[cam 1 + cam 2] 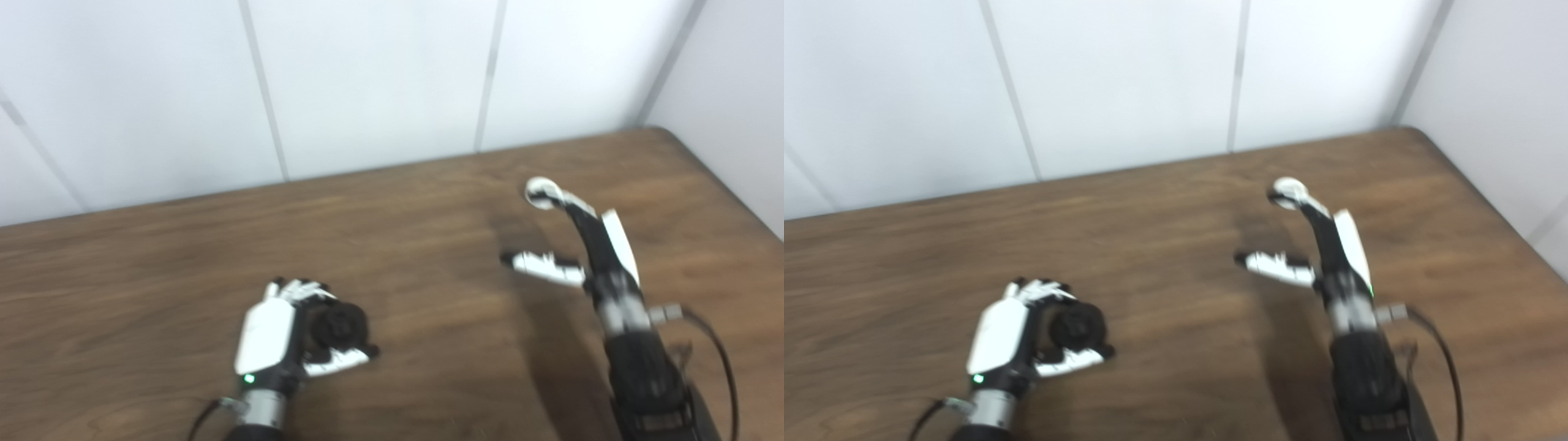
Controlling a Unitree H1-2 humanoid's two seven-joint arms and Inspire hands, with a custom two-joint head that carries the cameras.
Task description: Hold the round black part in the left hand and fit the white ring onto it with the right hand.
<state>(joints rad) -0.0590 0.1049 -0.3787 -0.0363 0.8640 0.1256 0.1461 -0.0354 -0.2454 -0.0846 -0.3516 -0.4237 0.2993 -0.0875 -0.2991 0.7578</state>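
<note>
Broad brown wood-grain table (pixel 429 208) across the whole lower frame, far edge running up from nine o'clock toward one o'clock. Behind it, plain white panelled wall (pixel 380 79) with thin grey seams, turning a corner at the upper right.

Over at four o'clock, black-and-white right hand (pixel 582 251) on its dark forearm, raised above the tabletop, dark shadow spread across the wood beneath and to its left. Fingers stretched up toward twelve o'clock and bent over at the top, thumb pointing out toward nine o'clock, wide gap between the two. Small white ring (pixel 541 192) lined up with the fingertips in view at the very top of the hand; hard to make out through the blur whether hooked, pinched or not held there at all, well clear of the thumb.

Down at seven o'clock, white-backed left hand (pixel 288 334) low over the table, small green light glowing near the wrist. Fingers curled over from the top, thumb tucked under along the bottom edge, closed snugly around the round black part (pixel 337 324). Part bulging out of the grip on the three o'clock side, round face turned up and toward the right hand; surface detail lost to blur.

Ring and black part well apart, a wide stretch of bare wood between the two hands.
</note>
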